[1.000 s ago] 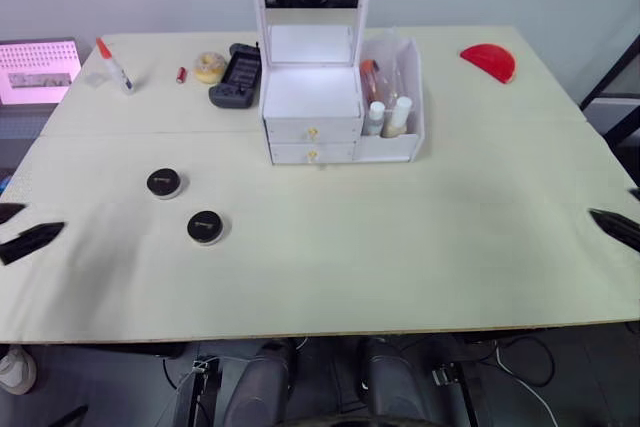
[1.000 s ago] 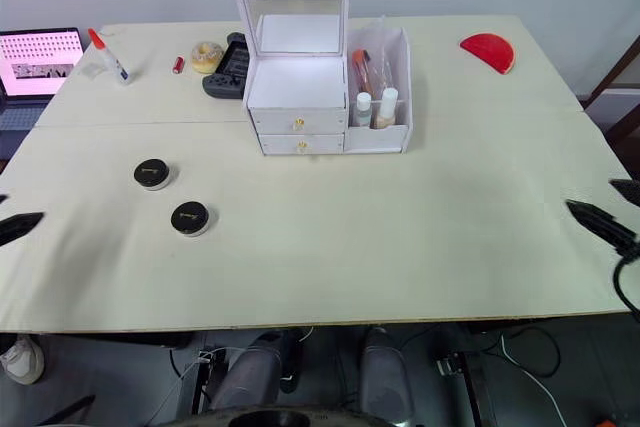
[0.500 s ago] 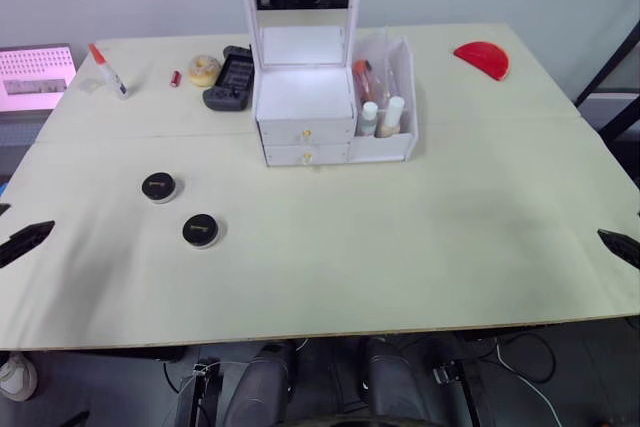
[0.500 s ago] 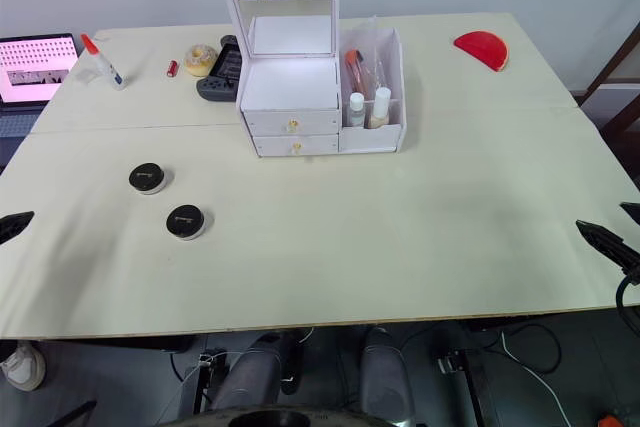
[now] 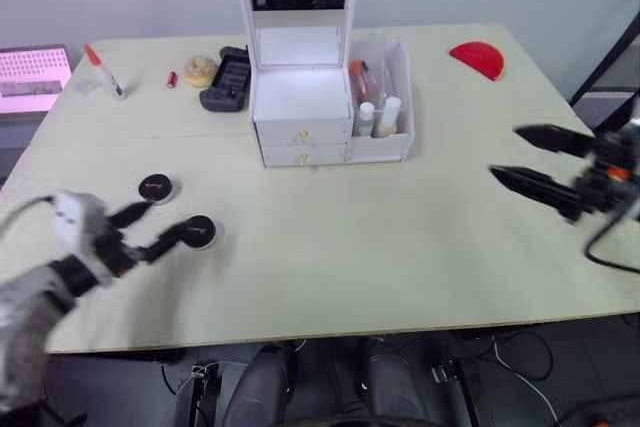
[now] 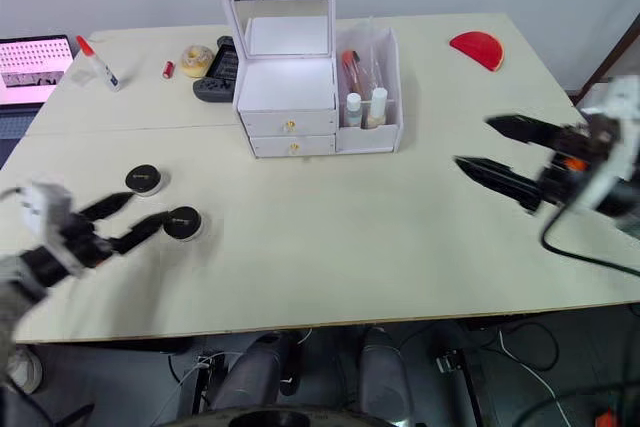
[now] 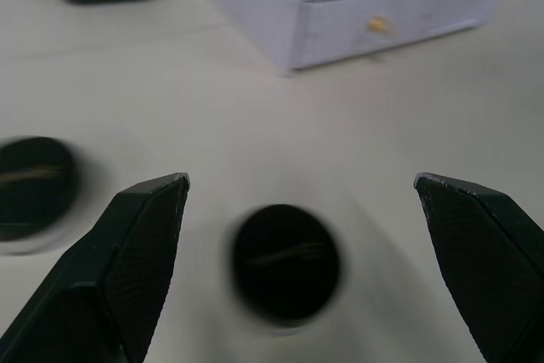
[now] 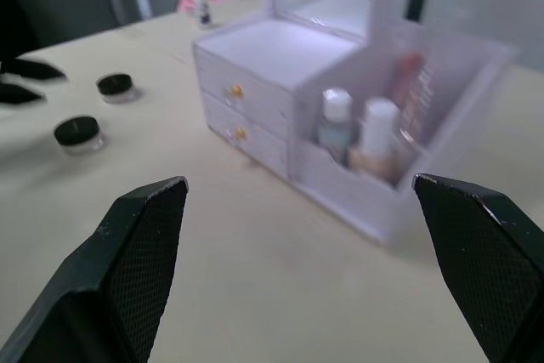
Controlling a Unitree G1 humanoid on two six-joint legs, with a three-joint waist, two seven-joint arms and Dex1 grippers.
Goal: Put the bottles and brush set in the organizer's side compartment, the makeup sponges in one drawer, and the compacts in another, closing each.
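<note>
Two compacts on table [image 5: 400,247], L side. Near compact [image 5: 201,231] sits just beyond my L gripper [image 5: 160,227], at the tip of one finger; in L wrist view it lies between the two fingers [image 7: 136,261], a bit ahead of them, not touched. Far compact [image 5: 155,187] is just outside the other L finger, close to its tip, also clear of it. L fingers wide apart, nothing held.

Organizer [image 5: 305,97] stands mid-back of table, well ahead of both grippers. Both drawers [image 5: 303,145] are flush, gold knobs facing me. Side bin [image 5: 385,97] on organizer's R end holds two white-capped bottles [image 5: 379,117] upright at its front and a brush set [image 5: 365,77] in a clear sleeve behind them.

R gripper [image 5: 530,157] is over table's R half, fingers spread wide, empty, pointing toward the organizer; R wrist view has drawers and bin framed between the fingers [image 8: 127,269], well ahead of the tips.

Back-L clutter, far beyond L fingers: black gadget [image 5: 228,77] just beside organizer, yellowish roll [image 5: 201,70], small red item [image 5: 172,78], glue bottle [image 5: 104,69] w/ red cap. Pink-lit screen [image 5: 30,77] off table's L edge. Red half-disc [image 5: 477,59] at back-R corner, beyond R fingers.
</note>
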